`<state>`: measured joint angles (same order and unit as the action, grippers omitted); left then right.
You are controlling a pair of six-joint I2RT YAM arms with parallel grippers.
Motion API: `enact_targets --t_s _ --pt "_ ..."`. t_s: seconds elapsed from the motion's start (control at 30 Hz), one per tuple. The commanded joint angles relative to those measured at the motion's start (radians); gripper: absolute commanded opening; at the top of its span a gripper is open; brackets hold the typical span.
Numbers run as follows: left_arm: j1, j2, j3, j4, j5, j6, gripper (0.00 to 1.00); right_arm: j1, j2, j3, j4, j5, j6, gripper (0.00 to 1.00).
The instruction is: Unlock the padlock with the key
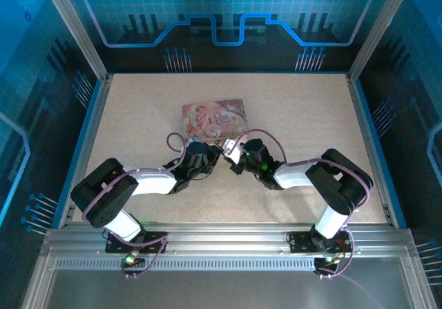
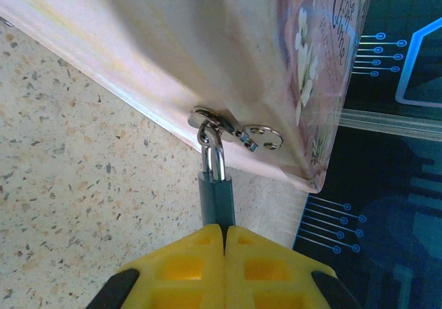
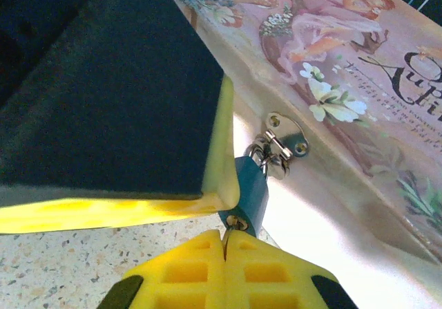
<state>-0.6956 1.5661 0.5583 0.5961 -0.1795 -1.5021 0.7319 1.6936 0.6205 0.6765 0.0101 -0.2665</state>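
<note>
One padlock (image 2: pixel 216 198) hangs from the hasp (image 3: pixel 282 140) at the 6 o'clock edge of one pink tin (image 1: pixel 214 117) on the counter (image 1: pixel 138 115). Left jaws pinch its body; right jaws pinch one key (image 3: pixel 226 233) at its keyhole.

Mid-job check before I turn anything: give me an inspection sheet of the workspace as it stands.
Surface: speckled beige table, carrying the tin.
Job's things: blue padlock hangs by its shackle from the hasp of the pink tin. A metal sliver, apparently the key, sits at the brass keyhole.
Clutter: nothing seen.
Grippers: left gripper, jaws closed on the padlock's body. Right gripper, jaws closed on the key.
Cables: purple cables loop above both wrists, off the lock.
Surroundings: blue-lit panel walls, metal frame posts.
</note>
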Motion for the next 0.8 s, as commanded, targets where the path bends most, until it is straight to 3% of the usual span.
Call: enact_targets --t_s 0.0,0.27,0.4,0.57,0.77 --pt "-0.010 0.004 -0.015 0.050 0.027 0.006 0.07 0.000 0.031 -0.011 0.043 -0.073 0.072 0.00" --pt "-0.009 -0.001 -0.033 0.041 0.024 0.010 0.08 -0.023 0.043 -0.010 0.044 -0.120 0.106 0.00" --pt "0.000 -0.027 -0.036 0.023 0.020 0.032 0.22 -0.021 0.042 -0.013 0.024 -0.098 0.074 0.00" --pt "0.031 -0.136 -0.030 -0.126 -0.005 0.080 0.42 -0.015 0.035 -0.028 0.023 -0.073 0.036 0.00" --pt "0.070 -0.196 -0.029 -0.190 0.007 0.120 0.46 -0.003 0.032 -0.027 0.012 -0.050 0.005 0.00"
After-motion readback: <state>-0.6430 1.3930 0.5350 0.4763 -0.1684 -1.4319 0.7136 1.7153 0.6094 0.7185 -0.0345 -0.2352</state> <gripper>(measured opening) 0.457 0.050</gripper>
